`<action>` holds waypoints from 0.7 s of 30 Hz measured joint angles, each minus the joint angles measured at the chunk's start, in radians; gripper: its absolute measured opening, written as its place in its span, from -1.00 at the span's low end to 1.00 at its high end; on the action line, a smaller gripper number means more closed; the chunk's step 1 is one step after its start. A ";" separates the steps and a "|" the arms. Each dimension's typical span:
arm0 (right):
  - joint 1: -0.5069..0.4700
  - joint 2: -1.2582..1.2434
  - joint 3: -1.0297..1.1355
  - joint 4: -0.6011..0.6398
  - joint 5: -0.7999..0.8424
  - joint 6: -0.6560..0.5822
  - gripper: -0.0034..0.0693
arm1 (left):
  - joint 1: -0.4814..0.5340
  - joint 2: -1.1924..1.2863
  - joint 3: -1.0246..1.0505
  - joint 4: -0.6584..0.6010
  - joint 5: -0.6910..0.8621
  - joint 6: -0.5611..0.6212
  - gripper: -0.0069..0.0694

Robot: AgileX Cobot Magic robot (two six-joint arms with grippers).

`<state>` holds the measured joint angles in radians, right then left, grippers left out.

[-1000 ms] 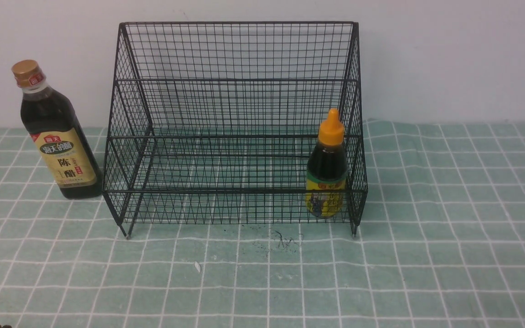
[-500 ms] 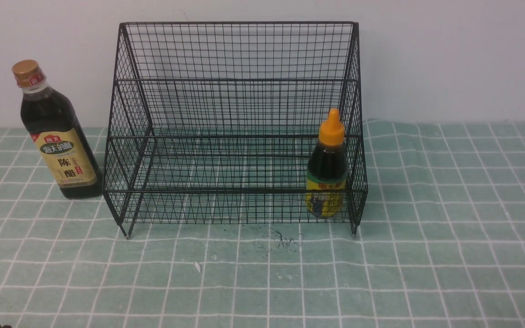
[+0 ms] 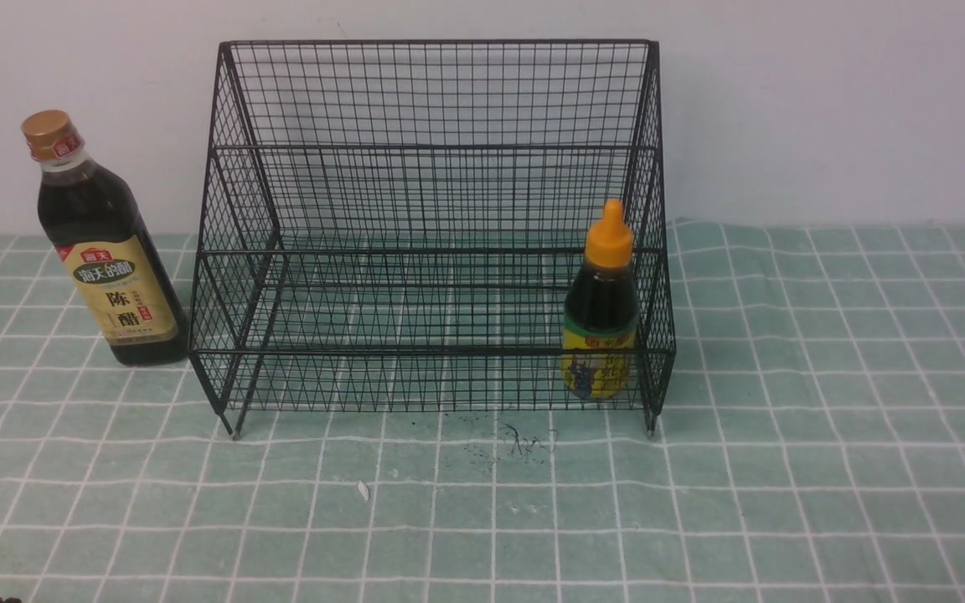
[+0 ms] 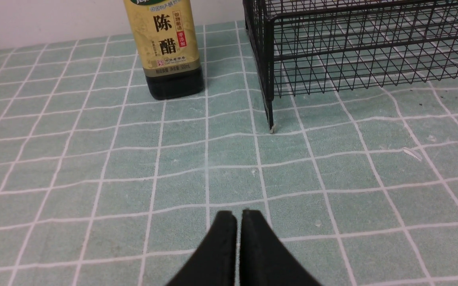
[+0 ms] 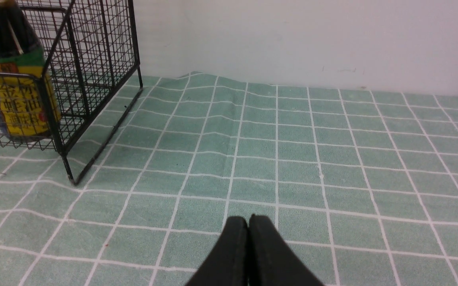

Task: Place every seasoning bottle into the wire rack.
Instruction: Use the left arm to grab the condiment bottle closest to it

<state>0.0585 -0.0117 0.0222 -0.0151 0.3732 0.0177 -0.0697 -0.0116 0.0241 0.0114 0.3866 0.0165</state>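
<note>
Across the table [image 3: 826, 377] nothing has been moved: the short bottle [image 3: 602, 327] is seated in the wire rack [image 3: 432, 151], the tall bottle [image 3: 101, 251] is left outside, and the left hand [image 4: 237, 222] and right hand [image 5: 248, 226] are each shut, empty.

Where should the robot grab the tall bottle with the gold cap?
Probably the narrow neck under the gold cap of the tall dark-liquid bottle, coming from the front with the left pincer: it stands upright, and its base sits close beside the black wire rack.
</note>
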 joint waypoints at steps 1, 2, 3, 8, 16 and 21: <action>0.000 0.000 0.000 0.000 0.000 0.000 -0.94 | 0.000 0.000 0.000 0.000 0.000 0.000 -0.83; 0.000 0.000 0.000 0.000 0.000 0.000 -0.94 | 0.000 0.000 0.000 0.000 0.000 0.000 -0.83; 0.000 0.000 0.000 0.000 0.000 0.000 -0.94 | 0.000 0.000 0.000 0.000 0.000 0.000 -0.83; 0.000 0.000 0.000 0.000 0.000 0.000 -0.94 | 0.000 0.000 0.000 0.007 -0.003 0.014 -0.83; 0.000 0.000 0.000 0.000 0.000 0.000 -0.94 | 0.000 0.000 0.005 -0.157 -0.334 -0.025 -0.83; 0.000 0.000 0.000 0.000 0.000 0.000 -0.94 | 0.000 0.000 0.005 -0.186 -0.596 -0.028 -0.83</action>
<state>0.0585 -0.0117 0.0222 -0.0151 0.3732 0.0177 -0.0697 -0.0116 0.0293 -0.1749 -0.2091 -0.0113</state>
